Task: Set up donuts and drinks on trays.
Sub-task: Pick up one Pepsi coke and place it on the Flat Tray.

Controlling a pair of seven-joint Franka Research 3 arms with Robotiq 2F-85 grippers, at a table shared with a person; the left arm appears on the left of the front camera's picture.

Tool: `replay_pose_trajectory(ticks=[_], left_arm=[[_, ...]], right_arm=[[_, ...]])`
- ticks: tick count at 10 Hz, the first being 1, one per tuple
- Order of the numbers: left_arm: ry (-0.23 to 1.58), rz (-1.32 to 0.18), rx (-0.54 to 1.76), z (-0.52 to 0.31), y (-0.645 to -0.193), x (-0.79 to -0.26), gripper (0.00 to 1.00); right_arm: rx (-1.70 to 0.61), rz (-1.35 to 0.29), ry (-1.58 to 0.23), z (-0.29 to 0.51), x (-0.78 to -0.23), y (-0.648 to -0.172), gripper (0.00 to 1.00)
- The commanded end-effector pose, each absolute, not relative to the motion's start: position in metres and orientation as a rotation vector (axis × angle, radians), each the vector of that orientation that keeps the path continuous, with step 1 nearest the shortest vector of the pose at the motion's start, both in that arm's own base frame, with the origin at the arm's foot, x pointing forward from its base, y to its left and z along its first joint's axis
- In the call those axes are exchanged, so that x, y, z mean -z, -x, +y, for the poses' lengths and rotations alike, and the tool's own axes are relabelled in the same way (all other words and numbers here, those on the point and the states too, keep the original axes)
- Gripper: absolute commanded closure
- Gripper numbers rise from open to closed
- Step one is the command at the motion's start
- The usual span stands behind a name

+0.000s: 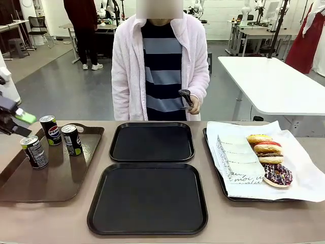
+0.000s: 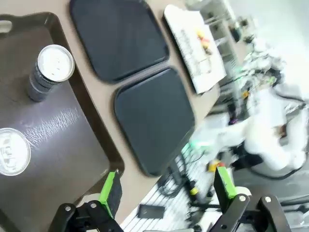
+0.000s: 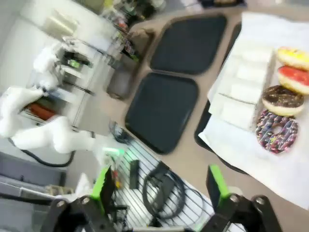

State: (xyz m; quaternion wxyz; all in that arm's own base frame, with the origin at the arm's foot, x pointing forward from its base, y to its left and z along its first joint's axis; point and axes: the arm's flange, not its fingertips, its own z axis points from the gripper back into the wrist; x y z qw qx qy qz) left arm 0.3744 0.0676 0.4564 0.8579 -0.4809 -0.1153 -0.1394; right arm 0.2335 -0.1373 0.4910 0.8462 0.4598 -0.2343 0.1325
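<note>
1. The left gripper (image 2: pixel 166 186) is released. In its wrist view its two green-padded fingers (image 2: pixel 107 188) stand wide apart with nothing between them. In the front view it is partly cut off by the left edge, just left of the drinks.
2. The right gripper (image 3: pixel 158 182) is also spread and empty. Its view is blurred. Below it are dark cables and a metal grille, off the near side of the table (image 1: pixel 254 218).
3. The drinks (image 1: pixel 71 140) are three slim black cans with silver tops, standing upright on a glossy brown tray (image 1: pixel 51 178) with a raised rim, on the left. In the left wrist view one can is cut off at the edge and shows little but its top.
4. Two matte black trays (image 1: pixel 148 198), rounded squares with raised rims, lie in the middle of the table, one near and one far, just beside each other.
5. Four ring donuts (image 3: pixel 275 130) sit in a row on crinkled white paper (image 1: pixel 304 168) on the right. The farthest is yellow, then red-glazed, then chocolate, and the nearest is dark with coloured sprinkles. In the front view the chocolate one is visible between the red and the sprinkled ones.
6. Flat white boxes (image 1: pixel 238 157) lie just left of the donuts. Their black script is too small to read.
7. A person (image 1: pixel 160 71) in a fluffy pale jacket stands at the far side. One hand (image 1: pixel 193 105) holds a dark object that cannot be made out.
</note>
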Motion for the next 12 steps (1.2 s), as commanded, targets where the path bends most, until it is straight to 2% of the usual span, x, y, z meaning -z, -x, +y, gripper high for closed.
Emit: replay_pose_trajectory(ticks=[1, 5, 8, 12], left_arm=[[1.156, -0.266, 0.132, 0.114, -0.402, -0.441, 0.00], [1.205, -0.267, -0.111, 0.191, -0.402, -0.403, 0.00], [1.181, -0.249, -0.128, 0.219, -0.397, -0.397, 0.00], [1.103, -0.264, -0.096, 0.226, -0.392, -0.405, 0.00]], right_arm=[[-0.180, -0.494, -1.337, -0.157, -0.389, -0.202, 0.00], [-0.130, -0.463, -1.382, -0.202, -0.365, -0.195, 0.00], [-0.144, -0.464, -1.368, -0.203, -0.367, -0.192, 0.00], [-0.022, -0.513, -1.174, -0.206, -0.386, -0.186, 0.00]])
